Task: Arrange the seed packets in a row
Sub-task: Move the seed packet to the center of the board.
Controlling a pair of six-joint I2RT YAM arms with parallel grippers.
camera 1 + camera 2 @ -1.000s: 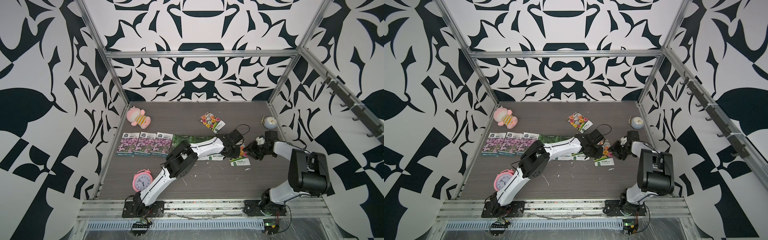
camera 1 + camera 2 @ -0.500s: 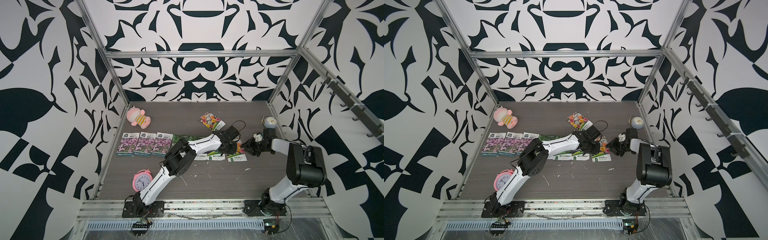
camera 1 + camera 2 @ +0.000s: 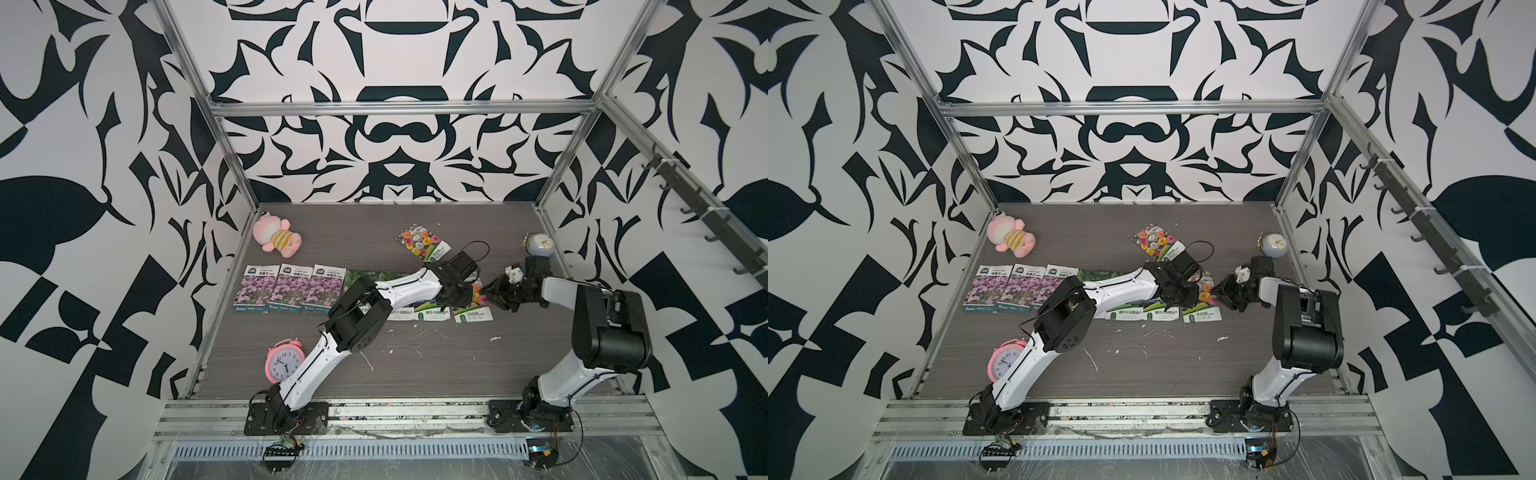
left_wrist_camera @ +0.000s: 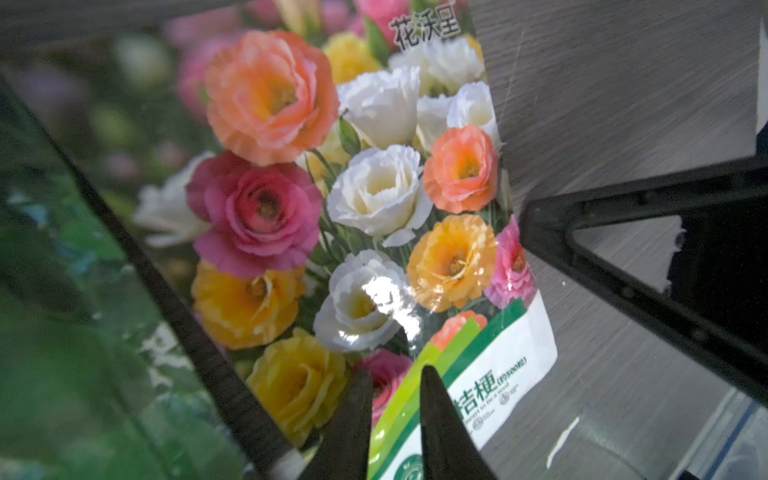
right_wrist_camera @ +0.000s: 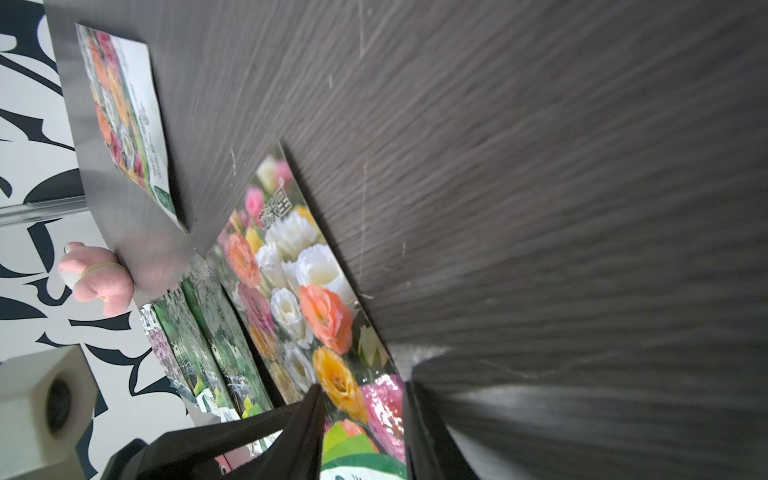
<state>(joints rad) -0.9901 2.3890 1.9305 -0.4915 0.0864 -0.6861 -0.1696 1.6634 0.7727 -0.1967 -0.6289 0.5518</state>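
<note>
Grey tabletop [image 3: 457,365]: left gripper [image 4: 395,374], right gripper [image 5: 363,386], slightly parted at bloom packet [image 4: 374,187].

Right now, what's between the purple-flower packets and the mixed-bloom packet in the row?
Green gourd packets, side by side, mostly hidden under the left arm; shows in both top views.

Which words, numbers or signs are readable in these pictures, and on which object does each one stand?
"花沃里": printed on the mixed-bloom seed packet in the row.
"桔梗 (约500粒)": on its white label band; the smaller print beneath is blurred.
Too small to read: the labels on the purple-flower packets and the gourd packets, and the numerals on the pink alarm clock.
</note>
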